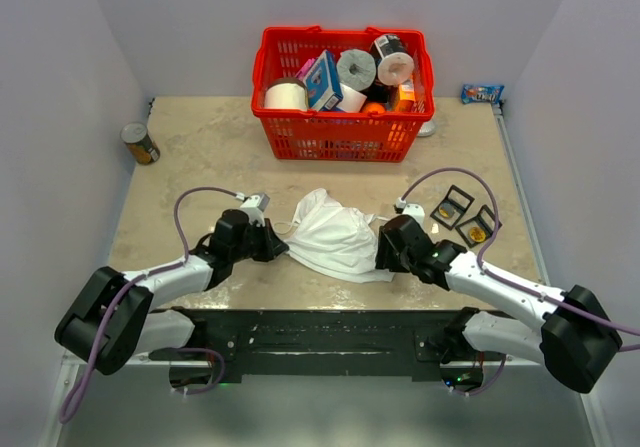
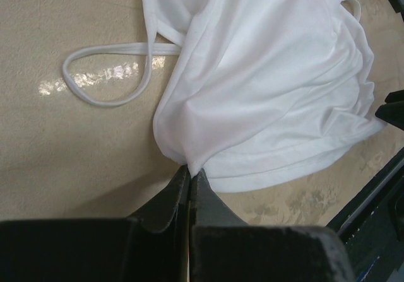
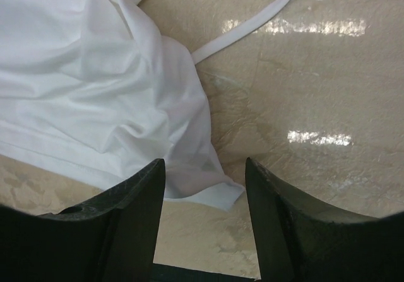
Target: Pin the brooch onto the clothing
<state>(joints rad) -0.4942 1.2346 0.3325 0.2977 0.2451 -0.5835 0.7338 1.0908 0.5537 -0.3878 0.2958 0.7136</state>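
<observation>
— Fingers (image 2: 170,200) of the left gripper (image 2: 189,170) pressed together, pinching a near-edge fold of the plain white strappy garment (image 2: 271,80) of thin soft fabric. Right gripper (image 3: 205,165): fingers spread, straddling a hem corner.
— Step in hand?
— Judged: securing the cloth; pinning not yet begun. Garment lies crumpled on the beige table (image 1: 200,157) between the two grippers.
— Brooch?
— Likely the tiny orange-gold brooch (image 1: 478,234) in a black square holder (image 1: 490,217), right of the right gripper, apart from the garment. A similar holder sits just beyond; cannot tell which is meant.
— Next move?
— Probably right fingers close on the hem, both arms pull the fabric flat, then fetch the brooch. Red plastic basket (image 1: 340,137) at far edge: not involved.
</observation>
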